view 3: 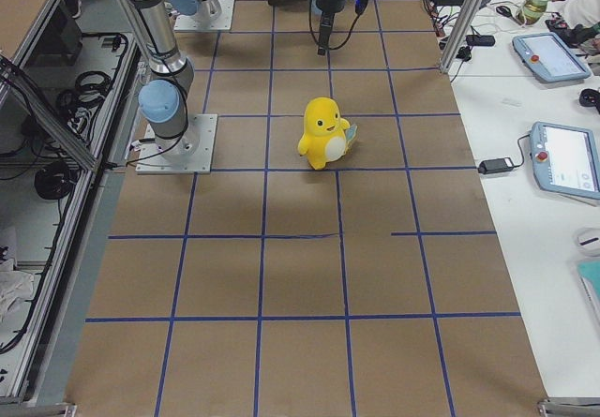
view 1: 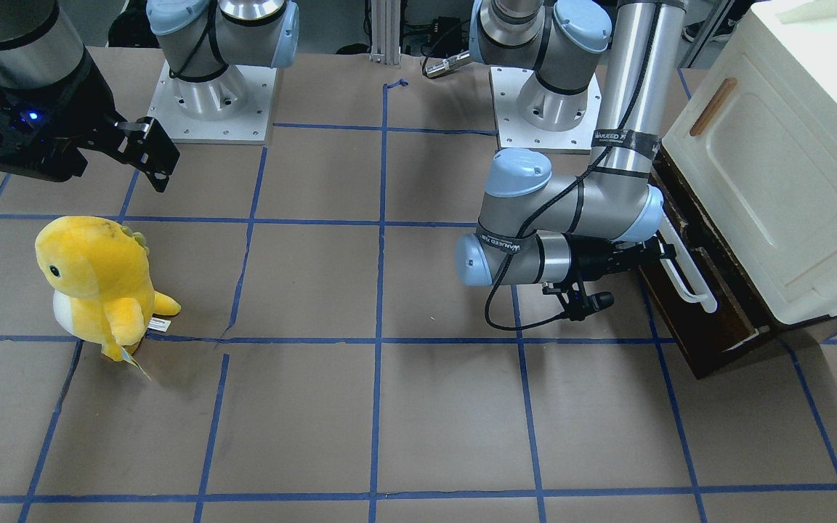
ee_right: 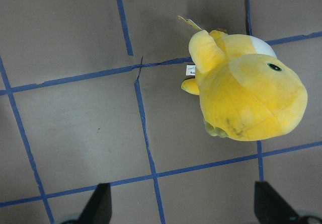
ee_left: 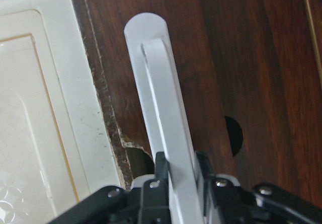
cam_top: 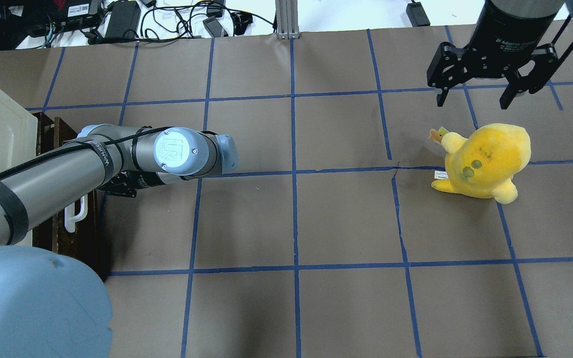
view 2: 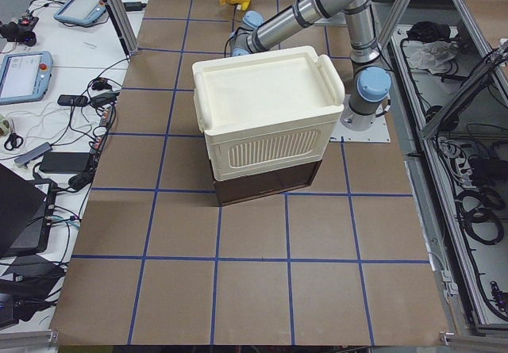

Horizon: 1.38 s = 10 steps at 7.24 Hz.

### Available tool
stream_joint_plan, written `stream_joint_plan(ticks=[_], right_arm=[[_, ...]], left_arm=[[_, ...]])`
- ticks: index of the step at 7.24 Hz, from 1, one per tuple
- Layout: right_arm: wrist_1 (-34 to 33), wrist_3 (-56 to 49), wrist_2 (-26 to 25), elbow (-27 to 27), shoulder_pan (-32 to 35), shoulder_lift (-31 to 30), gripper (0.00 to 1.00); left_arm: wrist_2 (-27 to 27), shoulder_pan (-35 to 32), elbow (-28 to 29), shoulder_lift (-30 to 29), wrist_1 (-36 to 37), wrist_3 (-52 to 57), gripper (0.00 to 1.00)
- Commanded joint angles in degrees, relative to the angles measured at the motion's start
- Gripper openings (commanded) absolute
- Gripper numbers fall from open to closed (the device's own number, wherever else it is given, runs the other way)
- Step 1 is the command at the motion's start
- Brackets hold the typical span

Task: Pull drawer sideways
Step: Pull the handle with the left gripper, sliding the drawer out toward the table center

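Drawer (view 1: 709,334) interior hidden under cabinet (view 1: 774,167), handle (ee_left: 158,98) partly covered by left fingers (ee_left: 161,167)

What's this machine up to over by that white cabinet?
The robot's left hand is clamped on the white bar handle of the dark brown drawer under the cream cabinet; the drawer looks barely out, if at all. Its right hand hangs open above the table near a yellow plush toy, holding nothing.
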Motion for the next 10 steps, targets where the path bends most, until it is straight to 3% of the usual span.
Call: stream_joint_plan(ticks=[1,10], right_arm=[[0.0,0.0,0.0,0.0,0.0,0.0,1.0],[0.0,0.0,0.0,0.0,-0.09,0.0,1.0]], left_arm=[[0.73,-1.31,0.03,-0.18,0.05,0.09,0.27],[0.82,-4.92,0.03,-0.18,-0.03,0.62,0.27]])
